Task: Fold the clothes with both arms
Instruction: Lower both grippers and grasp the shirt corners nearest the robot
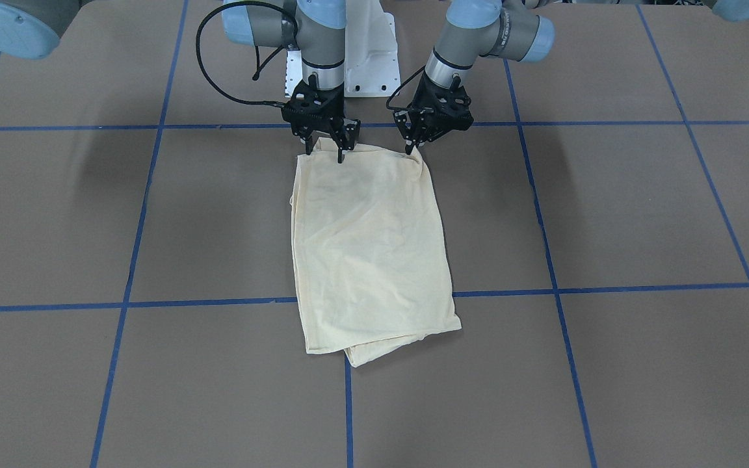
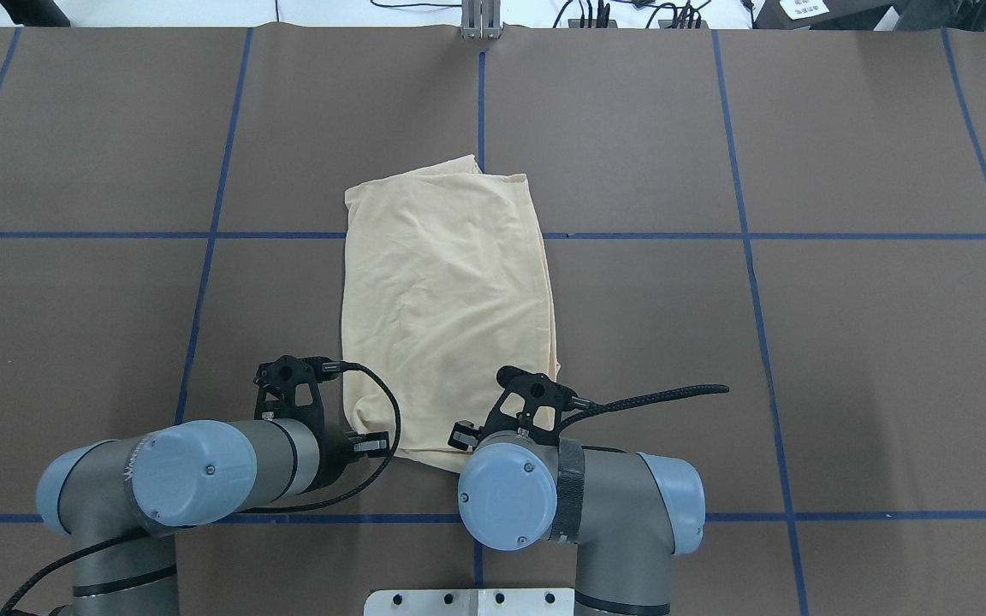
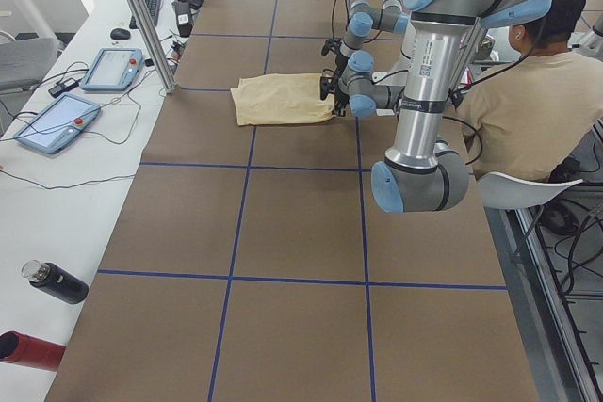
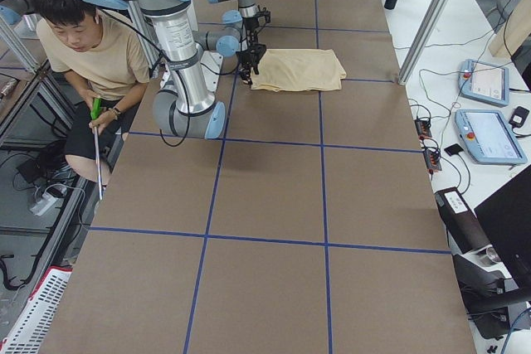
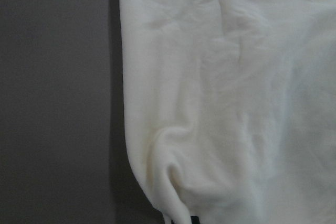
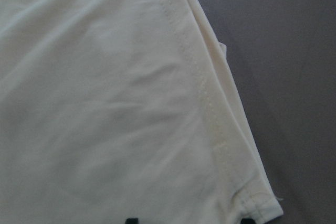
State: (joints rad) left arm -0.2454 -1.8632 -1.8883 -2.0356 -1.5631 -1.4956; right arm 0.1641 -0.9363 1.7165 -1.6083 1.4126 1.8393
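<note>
The cream-yellow T-shirt (image 1: pixel 368 247) lies folded into a long rectangle on the brown table, print hidden; it also shows in the overhead view (image 2: pixel 446 299). Both grippers are at its edge nearest the robot. My left gripper (image 1: pixel 411 148) is shut, pinching one corner, and the cloth (image 5: pixel 220 103) puckers toward its fingers in the left wrist view. My right gripper (image 1: pixel 325 153) is open, its fingers straddling the other corner; in the right wrist view the hem (image 6: pixel 210 108) lies flat between two dark fingertips. In the overhead view both sets of fingers show beside the wrists.
The white pedestal base (image 1: pixel 368 58) stands just behind the grippers. A seated person (image 3: pixel 528 91) is behind the robot. Teach pendants (image 3: pixel 113 68), a metal post (image 3: pixel 141 16) and bottles (image 3: pixel 57 281) sit on the white bench along the table's far side. Blue tape lines grid the table.
</note>
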